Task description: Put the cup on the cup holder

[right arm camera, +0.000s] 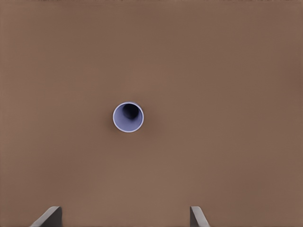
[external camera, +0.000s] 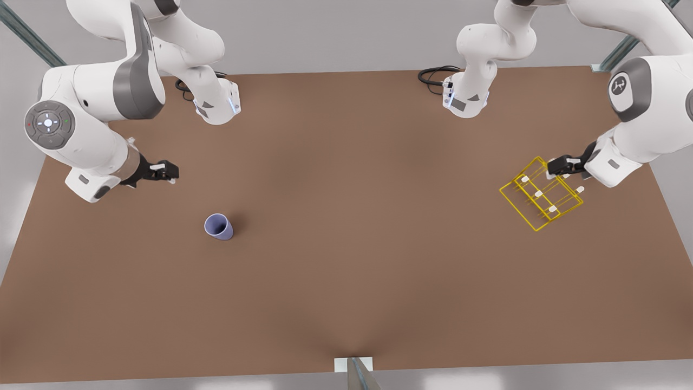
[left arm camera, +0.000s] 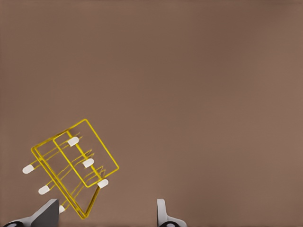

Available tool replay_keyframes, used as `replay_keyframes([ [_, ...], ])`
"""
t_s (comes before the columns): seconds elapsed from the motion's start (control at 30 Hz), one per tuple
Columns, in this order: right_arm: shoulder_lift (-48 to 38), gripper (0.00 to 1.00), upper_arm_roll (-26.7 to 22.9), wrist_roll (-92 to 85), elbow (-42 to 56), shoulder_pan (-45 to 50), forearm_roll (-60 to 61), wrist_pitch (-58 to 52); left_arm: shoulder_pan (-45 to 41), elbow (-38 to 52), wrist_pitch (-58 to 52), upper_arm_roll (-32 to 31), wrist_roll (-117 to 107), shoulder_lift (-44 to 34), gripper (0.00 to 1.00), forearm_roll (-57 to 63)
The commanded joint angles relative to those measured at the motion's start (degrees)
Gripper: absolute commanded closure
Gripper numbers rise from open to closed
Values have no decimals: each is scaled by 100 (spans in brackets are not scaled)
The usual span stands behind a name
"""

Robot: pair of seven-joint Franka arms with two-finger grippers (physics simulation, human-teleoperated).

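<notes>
Task barely begun. Cup (external camera: 218, 226) stands upright on the worktop (external camera: 346, 271), well apart from the cup holder (external camera: 541, 194) at the front view's right. Right hand (external camera: 167, 171) near cup, released; left hand (external camera: 557, 166) by holder, released, empty. Pickup & placing both left.

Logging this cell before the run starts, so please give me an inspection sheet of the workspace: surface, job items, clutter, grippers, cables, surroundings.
Surface: brown table, bare apart from the job's things.
Job's things: cup upright, mouth up, on the front view's left; cup holder, yellow wire with white-tipped pegs, on the front view's right.
Clutter: nothing seen.
Grippers: right gripper open, above the table near the cup; left gripper open, at the cup holder's edge.
Cables: black cables at both arm bases.
Surroundings: grey floor, metal struts at the corners.
</notes>
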Motion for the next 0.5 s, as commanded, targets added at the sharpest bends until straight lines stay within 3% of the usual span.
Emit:
replay_keyframes([
  [0.0,2,0,-8,-48,10,-1,6,165,-2,6,-66,11,-432,-6,0,-13],
  [0.07,440,0,-35,83,27,508,-90,209,7,6,-66,20,-432,3,0,-13],
  [0.17,1373,0,-61,1480,-191,1414,-73,1333,-2,-3,-83,20,-432,-6,0,-13],
  [0.33,1312,0,-290,805,-2160,1168,-90,3715,-19,6,-259,20,-414,-32,0,14],
  [0.47,916,0,-351,716,-3277,1177,-90,4920,-19,6,-330,29,-414,-32,0,14],
])
